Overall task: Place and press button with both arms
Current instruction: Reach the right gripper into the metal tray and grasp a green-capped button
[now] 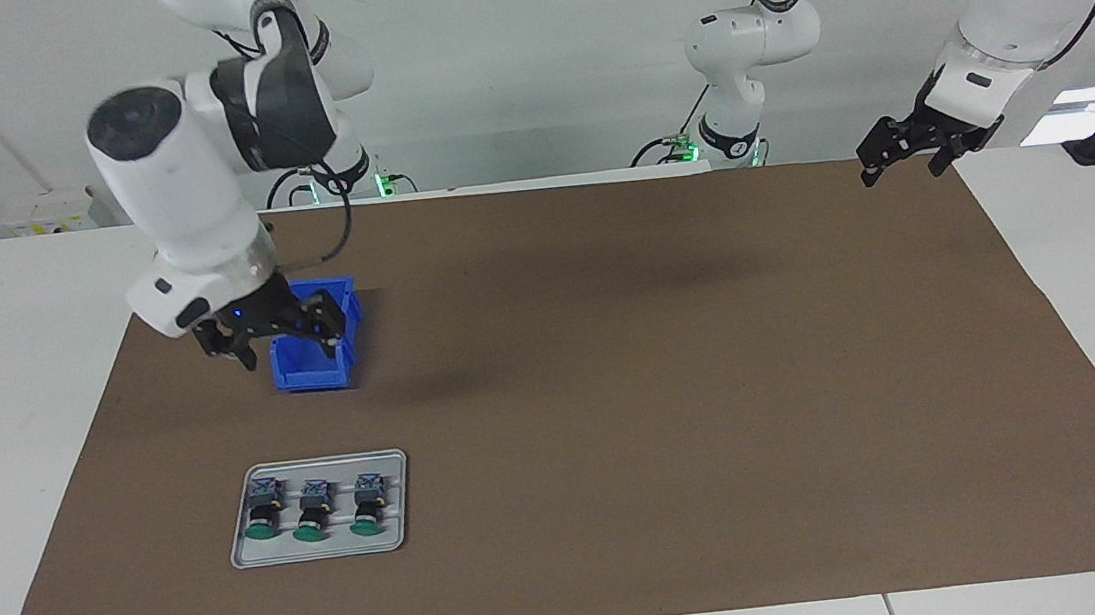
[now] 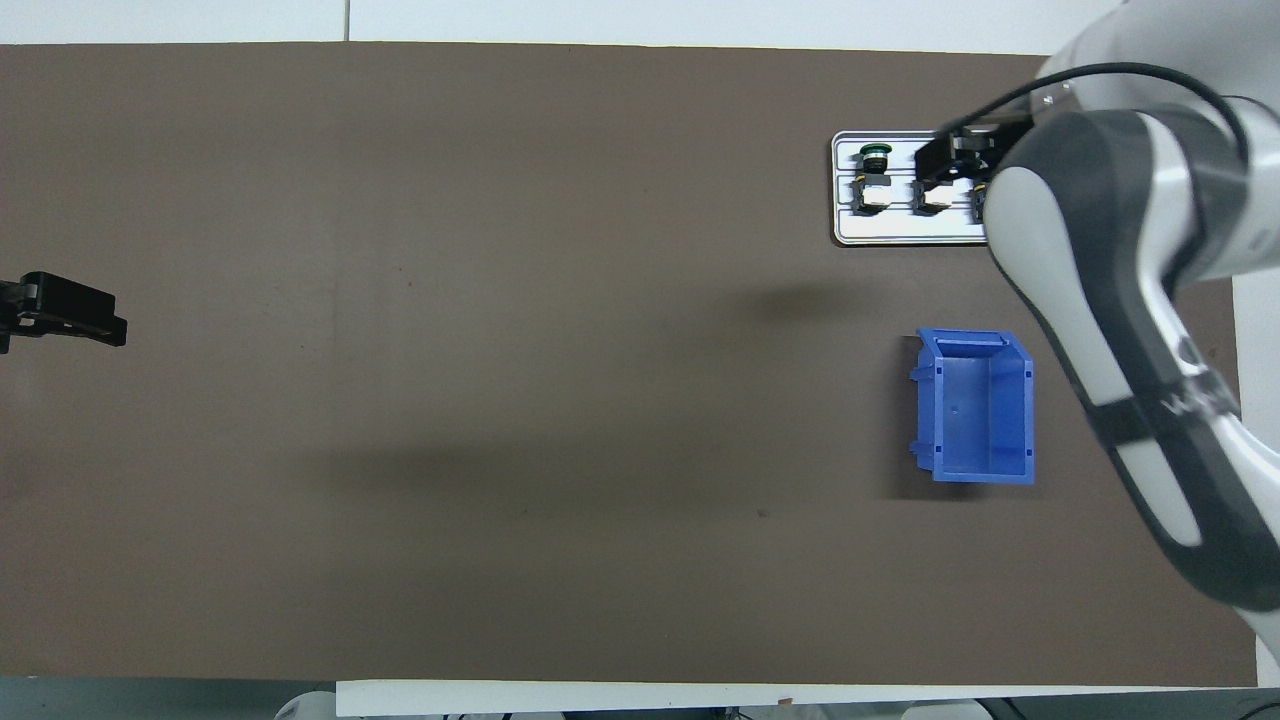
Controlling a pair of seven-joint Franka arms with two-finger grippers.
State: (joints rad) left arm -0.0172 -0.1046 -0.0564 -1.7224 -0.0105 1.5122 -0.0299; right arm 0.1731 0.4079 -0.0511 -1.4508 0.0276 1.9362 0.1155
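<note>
Three green-capped buttons (image 1: 314, 511) lie side by side on a grey tray (image 1: 322, 553) toward the right arm's end of the table. My right gripper (image 1: 285, 351) is open and empty, up in the air. In the facing view it is well above the tray and touches nothing. In the overhead view the right gripper (image 2: 950, 160) covers part of the tray (image 2: 900, 235). One button (image 2: 873, 178) shows whole there, another only partly. My left gripper (image 1: 905, 158) is open and empty and waits raised over the mat's edge at the left arm's end; it also shows in the overhead view (image 2: 65, 312).
An empty blue bin (image 1: 317, 370) stands on the brown mat (image 1: 666, 386), nearer to the robots than the tray; it also shows in the overhead view (image 2: 975, 405). White table surface (image 1: 4, 400) borders the mat at both ends.
</note>
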